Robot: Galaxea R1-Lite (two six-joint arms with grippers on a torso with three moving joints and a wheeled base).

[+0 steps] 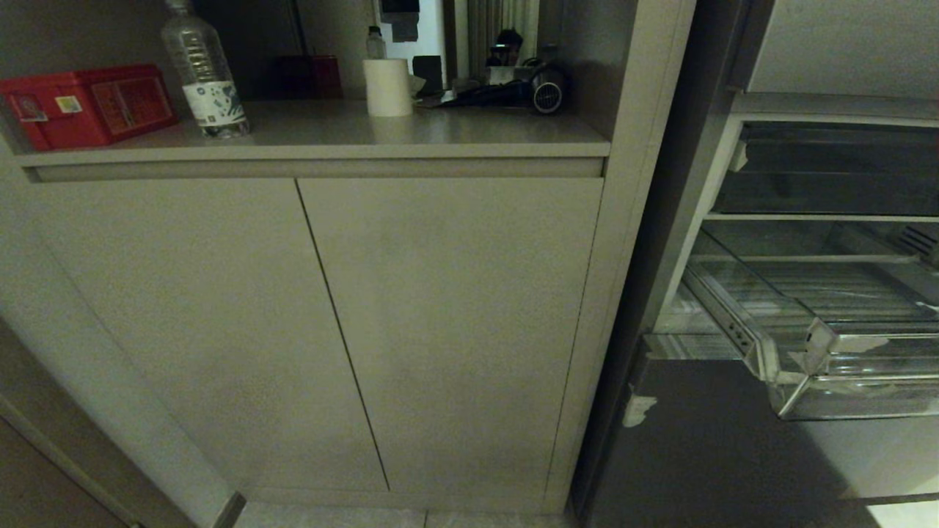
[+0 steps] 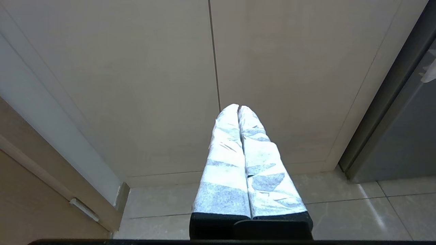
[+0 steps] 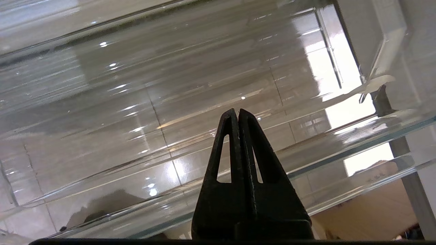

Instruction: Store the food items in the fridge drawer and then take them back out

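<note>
Hanging just over the fridge drawer (image 3: 136, 112), right gripper (image 3: 237, 114) with fingers pressed together, holding nothing. Probably stiff, slippery, easy to crack; best held by the thick front lip. Parked low by the cabinet doors (image 2: 136, 85), left gripper (image 2: 238, 108), also pressed together. Farther off, head view only: drawer pulled out at the right, no food items seen, water bottle (image 1: 205, 73) up on the counter.

Red box (image 1: 88, 103), beige cabinet doors (image 1: 308, 330), clear ribbed fridge drawer (image 1: 843, 308)
</note>
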